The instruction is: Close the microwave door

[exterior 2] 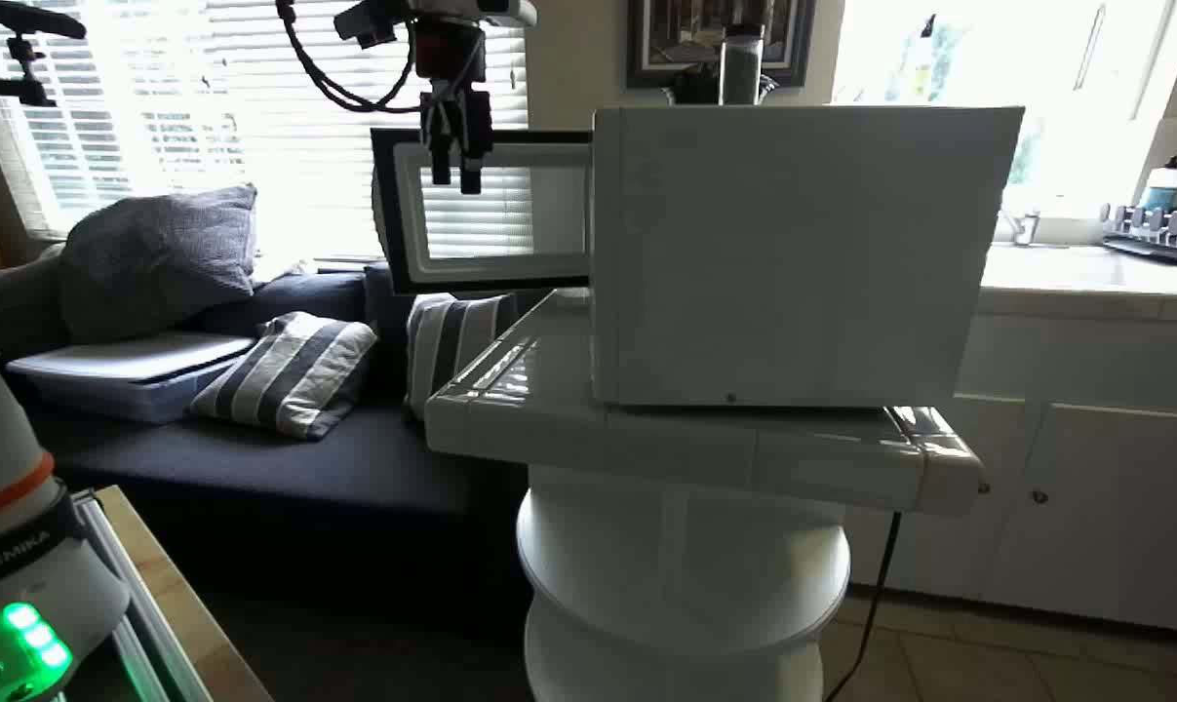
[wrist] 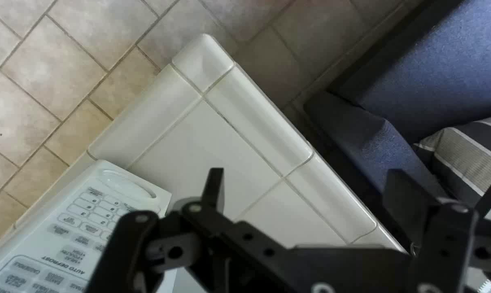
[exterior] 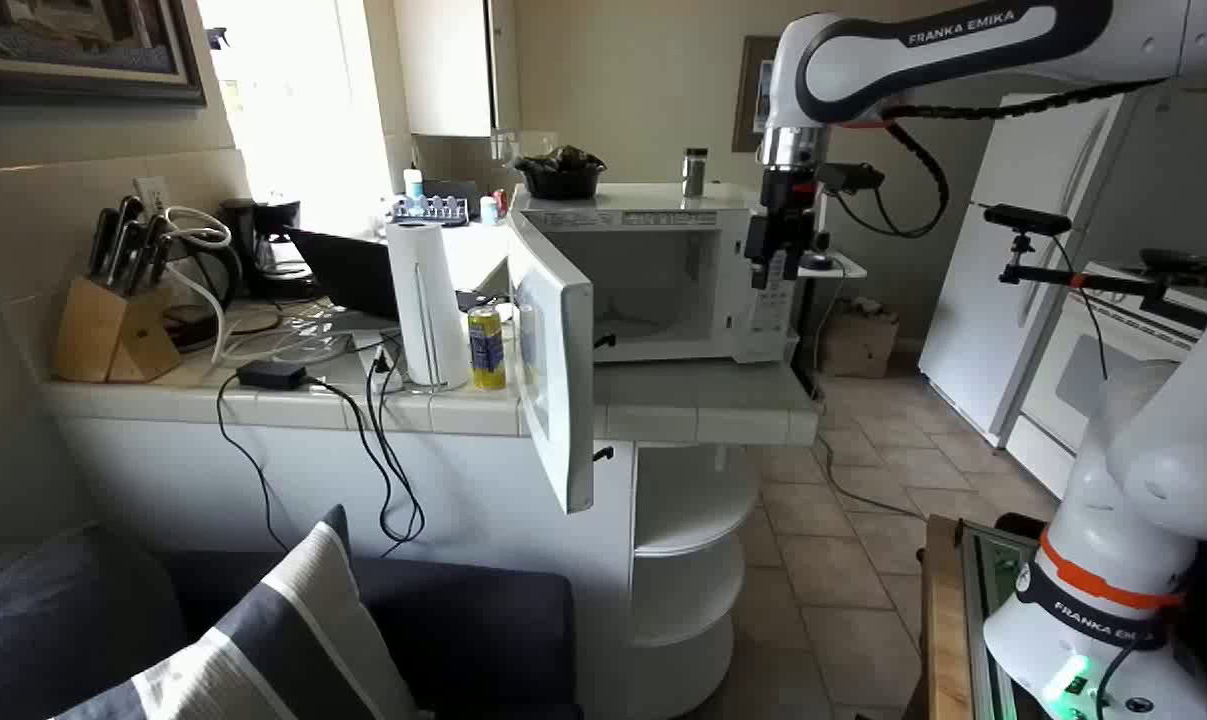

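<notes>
The claw (exterior 2: 456,183), spread apart and empty, hangs right of the wide-open door (exterior: 561,370), perhaps to round its near edge.

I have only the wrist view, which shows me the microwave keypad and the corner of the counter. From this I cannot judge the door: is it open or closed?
Observer: Open. In both exterior views the microwave door stands swung out from the microwave.
Operator: I understand. And on which side of it am I?
Observer: On the inner side: in an exterior view the gripper hangs in front of the door's inner face.
Operator: Does anything stand on top of the microwave?
Observer: Yes, both exterior views show a lidded jar standing up there.
</notes>
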